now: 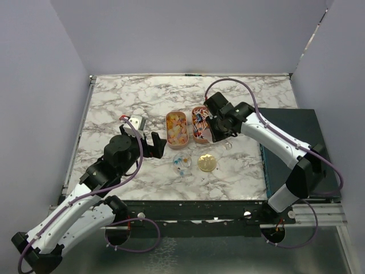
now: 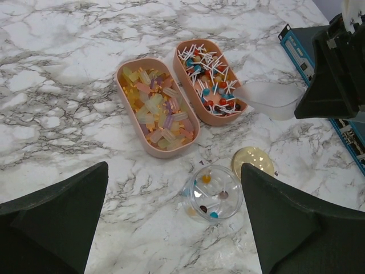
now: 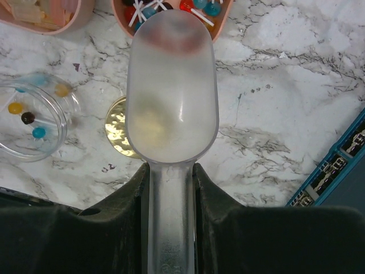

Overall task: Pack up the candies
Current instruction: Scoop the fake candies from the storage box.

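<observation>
Gripping the scoop (image 3: 171, 97) by its handle, the right gripper (image 3: 171, 191) is partly closed, with one finger pressed against each side of the handle. The bowl points away from the wrist, its tip at the rim of the right tray; contact there cannot be confirmed. The left gripper (image 2: 174, 182) is spread wide, holds nothing and touches nothing, and hovers above the table (image 2: 57, 85). The candies (image 2: 159, 114) fill two oval trays (image 2: 165, 153) lying side by side, long axes running roughly away from the arms. The left tray holds orange-yellow pieces, the right tray red, blue and white ones on sticks. Pieces and sticks lie jumbled, with no common direction. A few candies sit in the clear jar (image 2: 191, 194) near the trays, with the gold lid (image 2: 254, 161) just beside it. In the right wrist view the scoop covers part of the right tray, both trays are cut off at the top edge, and the jar at the left edge. The frosted bowl hides whether it contains anything
</observation>
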Controlling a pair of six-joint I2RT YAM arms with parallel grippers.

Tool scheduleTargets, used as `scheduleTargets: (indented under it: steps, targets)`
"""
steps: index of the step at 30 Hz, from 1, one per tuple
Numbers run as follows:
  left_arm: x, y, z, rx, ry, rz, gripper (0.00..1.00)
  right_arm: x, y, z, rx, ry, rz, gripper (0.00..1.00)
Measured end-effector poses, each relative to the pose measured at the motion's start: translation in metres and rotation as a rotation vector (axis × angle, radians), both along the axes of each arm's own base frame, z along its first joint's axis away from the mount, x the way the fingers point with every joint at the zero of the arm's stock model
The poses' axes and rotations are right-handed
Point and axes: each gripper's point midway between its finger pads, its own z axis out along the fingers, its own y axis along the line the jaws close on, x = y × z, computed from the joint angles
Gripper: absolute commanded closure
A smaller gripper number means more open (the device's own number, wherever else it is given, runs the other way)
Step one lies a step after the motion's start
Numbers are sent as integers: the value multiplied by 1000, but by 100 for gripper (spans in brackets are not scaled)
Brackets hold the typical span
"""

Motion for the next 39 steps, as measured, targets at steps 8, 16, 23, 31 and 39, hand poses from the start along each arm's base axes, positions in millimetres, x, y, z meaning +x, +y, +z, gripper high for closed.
scheduleTargets:
  steps: [8,16,23,31,39]
  targets:
    - [-3,3,6,-15,-19,0,1,7,7,-8,-16,80,-109,100]
    - [-7,6,14,-33,-41,3,1,14,10,-16,-40,134,-169,100]
    - [-10,10,17,-40,-52,9,1,24,12,-25,-65,165,-189,100]
    - [-13,12,19,-42,-59,12,1,35,17,-36,-85,196,-197,99]
    - [-14,12,18,-38,-57,11,1,49,22,-46,-86,217,-195,100]
